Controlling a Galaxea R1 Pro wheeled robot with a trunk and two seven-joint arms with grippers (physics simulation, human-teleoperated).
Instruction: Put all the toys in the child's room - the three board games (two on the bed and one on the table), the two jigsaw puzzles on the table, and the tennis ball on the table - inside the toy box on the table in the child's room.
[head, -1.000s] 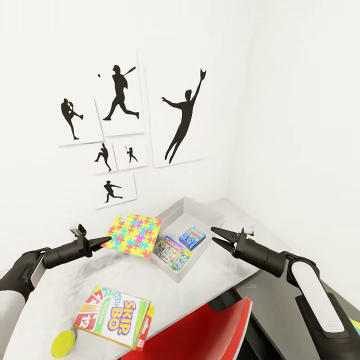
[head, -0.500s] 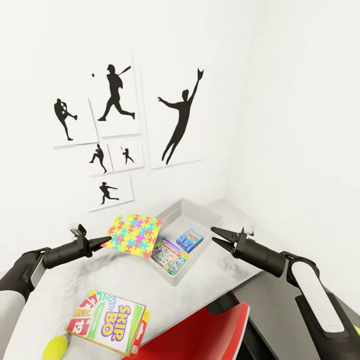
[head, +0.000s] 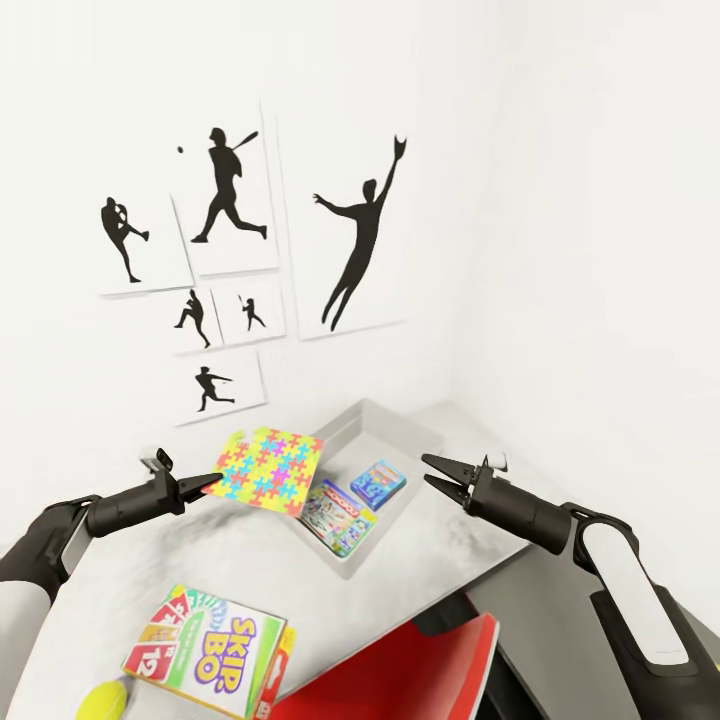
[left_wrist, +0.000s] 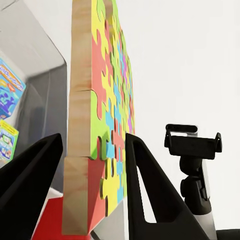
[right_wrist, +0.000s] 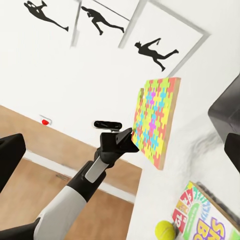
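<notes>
Multicoloured puzzle (head: 266, 468): clamped by one edge in left gripper (head: 212, 482), raised above table (head: 240, 560), beside toy box (head: 372, 470).
Right gripper (head: 432, 473): fingers apart, holding nothing.
Toy box contents: two board games (head: 340, 513).
Table: Skip-Bo box (head: 205, 650), tennis ball (head: 101, 701) near it.

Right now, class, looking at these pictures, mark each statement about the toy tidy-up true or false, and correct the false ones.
1. The left pincer grips the jigsaw puzzle. True.
2. The right pincer holds a game. False: it is open and empty.
3. The toy box holds two boxed games. True.
4. The Skip-Bo game lies inside the toy box. False: it lies on the table.
5. The tennis ball lies beside the Skip-Bo game. True.
</notes>
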